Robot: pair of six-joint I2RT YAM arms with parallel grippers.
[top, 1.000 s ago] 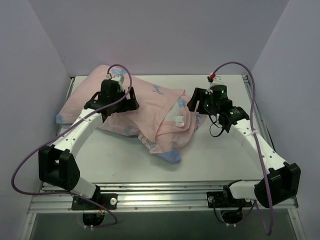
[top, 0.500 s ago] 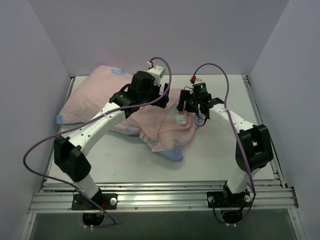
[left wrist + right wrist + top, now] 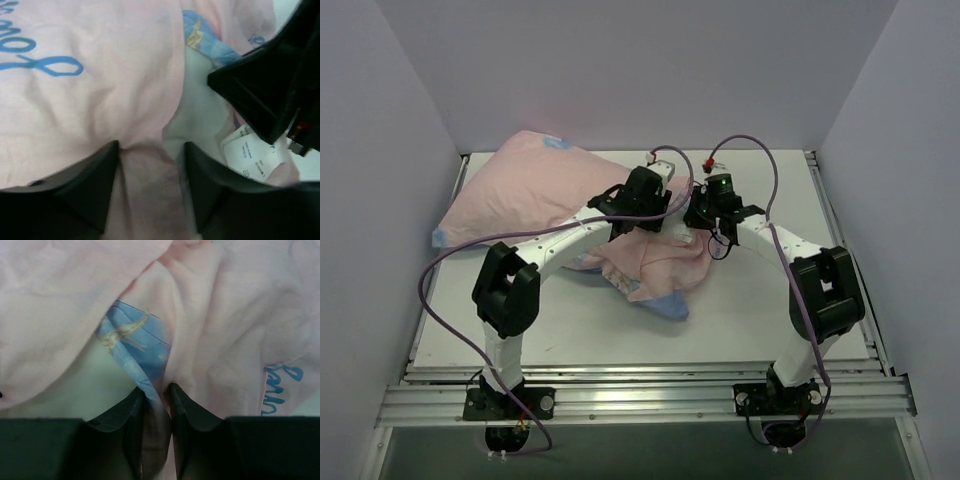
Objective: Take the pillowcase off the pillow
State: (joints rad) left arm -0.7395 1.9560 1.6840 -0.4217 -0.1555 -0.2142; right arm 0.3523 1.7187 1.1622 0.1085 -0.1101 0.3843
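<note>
Pale table (image 3: 760, 310), pillow (image 3: 200, 115) mostly hidden under pillowcase (image 3: 540, 185)

The pillowcase (image 3: 660, 265) is thin matt cloth, softly creased, pink with blue patches and blue lettering. The label (image 3: 250, 152) on it looks like smooth white paper or tape, the right gripper (image 3: 156, 392) on it matt black plastic

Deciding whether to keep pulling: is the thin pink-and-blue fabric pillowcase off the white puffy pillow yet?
Still on: the pillowcase covers most of the pillow, whose white shows only at the bunched opening.
</note>
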